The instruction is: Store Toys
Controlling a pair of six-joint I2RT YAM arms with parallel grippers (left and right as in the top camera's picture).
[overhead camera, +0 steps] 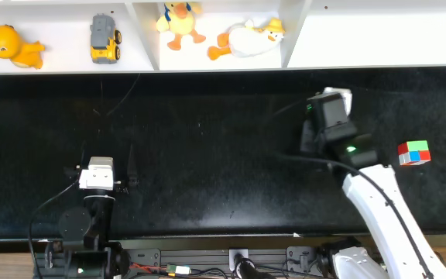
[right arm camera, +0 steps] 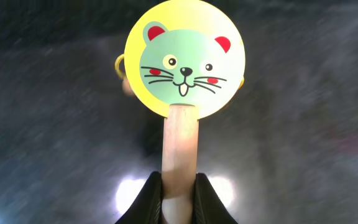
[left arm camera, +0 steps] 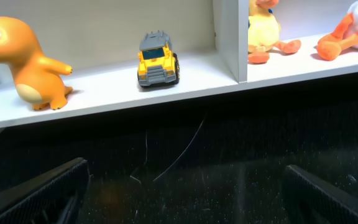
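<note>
My right gripper (right arm camera: 179,200) is shut on the wooden handle of a round yellow rattle drum (right arm camera: 184,59) with a green cat face. It holds the drum above the black mat (overhead camera: 207,147). From above, the right gripper (overhead camera: 327,116) is right of centre, a little in front of the shelf. My left gripper (left arm camera: 179,199) stands open with nothing in it, well above the mat and facing the shelf; it sits at the near left (overhead camera: 99,164). A multicoloured cube (overhead camera: 413,153) lies on the mat at the right.
A white shelf (overhead camera: 223,63) runs along the back. It holds an orange dinosaur (left arm camera: 23,62), a yellow truck (left arm camera: 157,60), a seated duck plush (overhead camera: 180,22) and a white duck plush on its side (overhead camera: 248,39). The rightmost compartment (overhead camera: 378,31) is bare.
</note>
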